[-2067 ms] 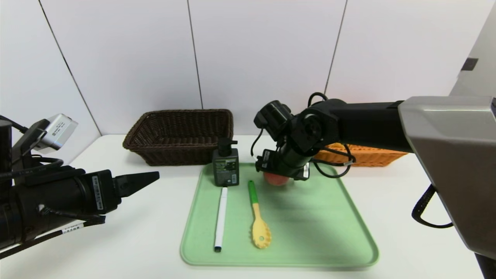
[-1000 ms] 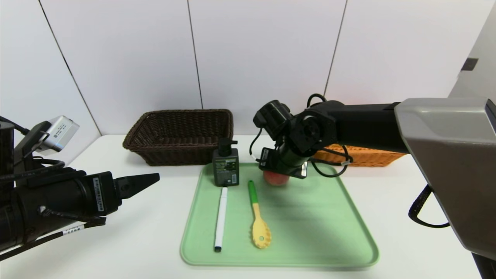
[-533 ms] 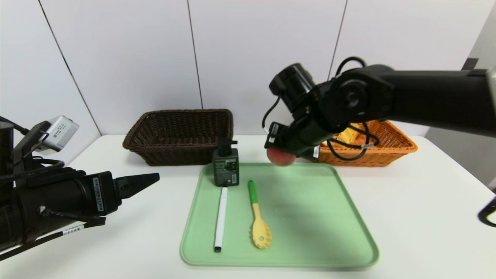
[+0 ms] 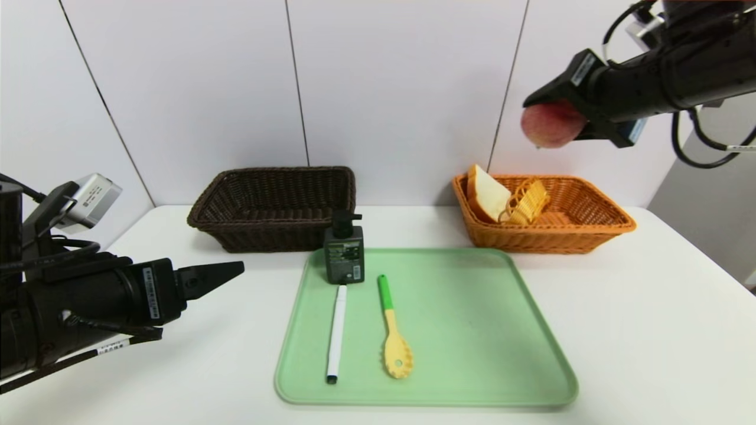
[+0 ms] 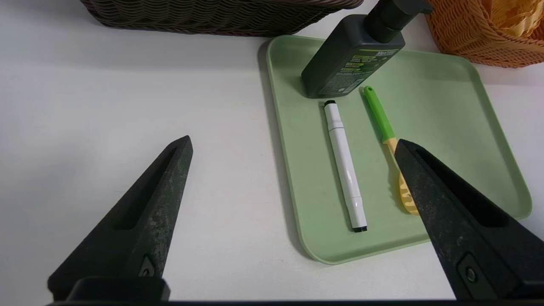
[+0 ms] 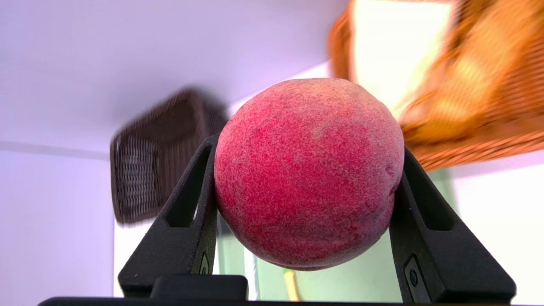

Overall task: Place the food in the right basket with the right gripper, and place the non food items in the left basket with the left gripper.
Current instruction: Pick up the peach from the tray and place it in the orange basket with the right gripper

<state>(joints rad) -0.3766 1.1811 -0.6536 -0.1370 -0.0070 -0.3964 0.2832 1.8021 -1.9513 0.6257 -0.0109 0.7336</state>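
1. One right tool (image 4: 546, 127) squeezes the peach (image 4: 551, 124) tight, high above the orange basket (image 4: 590, 227), so it can drop in with the bread (image 4: 485, 193).
2. Left tool (image 5: 293, 204) waits open beside the green tray (image 4: 502, 330), near the marker (image 4: 336, 330).

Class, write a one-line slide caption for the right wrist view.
Right gripper clamps a red peach between its fingers, with the orange basket and brown basket behind.

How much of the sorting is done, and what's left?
Done: bread and a yellow food piece lie in the orange basket. In hand: the right gripper holds a peach high up. Left: bottle, pen and spoon on the tray; the left gripper waits open.
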